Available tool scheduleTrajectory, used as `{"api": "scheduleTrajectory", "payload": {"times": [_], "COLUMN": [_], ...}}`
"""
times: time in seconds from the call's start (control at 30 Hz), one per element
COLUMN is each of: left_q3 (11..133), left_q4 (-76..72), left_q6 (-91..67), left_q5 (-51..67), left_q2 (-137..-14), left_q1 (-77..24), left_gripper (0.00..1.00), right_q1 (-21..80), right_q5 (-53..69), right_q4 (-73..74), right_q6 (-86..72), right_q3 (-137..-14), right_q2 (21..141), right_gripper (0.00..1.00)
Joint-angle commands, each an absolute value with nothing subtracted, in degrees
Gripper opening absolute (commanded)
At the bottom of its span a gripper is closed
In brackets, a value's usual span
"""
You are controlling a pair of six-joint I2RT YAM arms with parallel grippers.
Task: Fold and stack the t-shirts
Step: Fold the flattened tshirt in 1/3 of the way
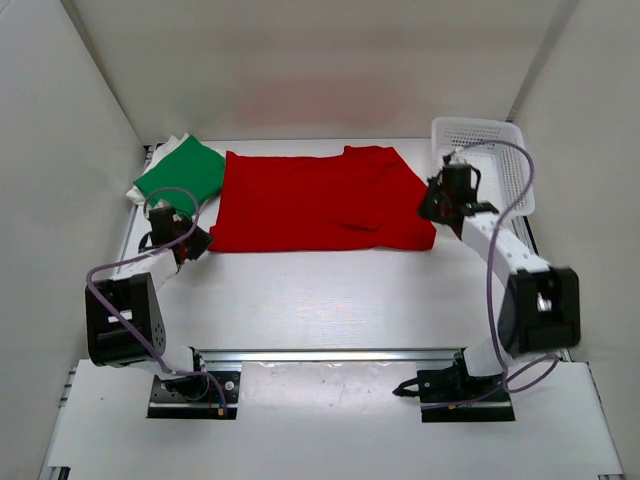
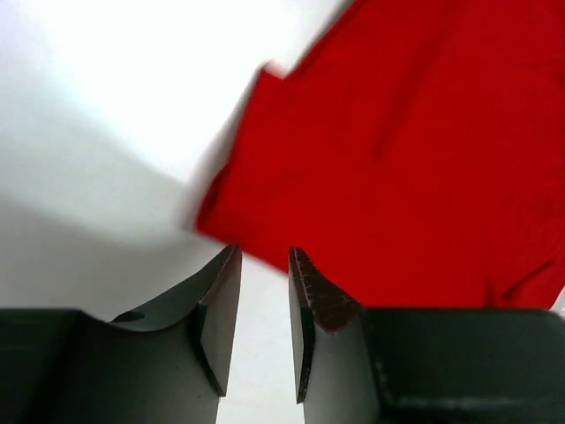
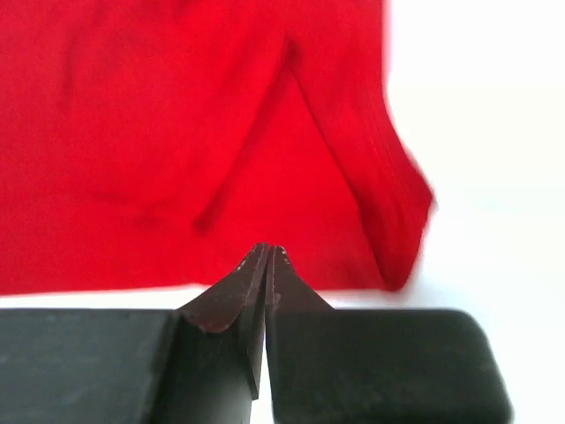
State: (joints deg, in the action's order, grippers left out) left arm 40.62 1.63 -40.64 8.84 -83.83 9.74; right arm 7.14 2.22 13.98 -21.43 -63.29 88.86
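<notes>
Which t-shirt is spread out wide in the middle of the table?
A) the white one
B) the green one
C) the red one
C: the red t-shirt lies spread out wide in the middle, while the green t-shirt sits folded on top of the white t-shirt in the far left corner.
</notes>
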Motion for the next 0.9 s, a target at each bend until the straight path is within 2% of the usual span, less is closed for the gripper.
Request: {"api": "scheduleTrajectory", "payload": {"times": [0.0,0.07,0.13,0.27,0.63,0.67,0.73,0.77,0.8,0.83,0.87], "left_q3": [36.66,35.51,35.86,37.61,40.17,40.51,40.78,41.22,41.57,42.01,42.36], "left_q4": [-1.47,-1.85,-0.97,-1.14,-2.72,-3.25,-3.08,-3.42,-3.08,-2.21,-1.85], "left_q6": [-43.50,-44.30,-44.03,-43.51,-43.59,-43.85,-43.42,-43.33,-43.07,-42.37,-42.54], "left_q5": [12.73,13.53,12.57,12.04,10.81,10.64,10.29,9.41,9.06,8.44,8.00], "left_q2": [-84.81,-85.86,-87.27,-88.59,-93.78,-94.13,-94.30,-94.13,-94.39,-94.74,-94.83], "left_q1": [10.46,11.33,11.34,10.20,8.70,8.35,7.83,7.74,7.65,7.73,7.39], "left_gripper": [0.39,0.43,0.44,0.45,0.41,0.40,0.30,0.26,0.17,0.09,0.06], "right_q1": [3.80,2.03,1.85,1.24,-3.16,-3.34,-3.69,-3.52,-3.60,-3.43,-3.69], "right_q5": [3.07,5.08,5.98,7.64,10.55,10.63,10.64,10.03,9.67,9.49,9.23], "right_q4": [4.33,3.52,2.38,0.62,-2.90,-2.90,-3.07,-2.99,-3.25,-3.34,-3.08], "right_q6": [-25.75,-26.36,-26.10,-25.40,-27.33,-27.25,-27.42,-27.77,-27.95,-27.78,-28.47], "right_q3": [-51.63,-47.31,-43.61,-41.40,-44.30,-45.17,-45.35,-45.44,-45.27,-45.44,-45.27], "right_q2": [81.14,79.02,78.22,80.14,92.27,92.29,93.69,94.04,94.13,94.04,94.13], "right_gripper": [0.00,0.02,0.16,0.32,0.37,0.37,0.36,0.30,0.16,0.11,0.02]}}
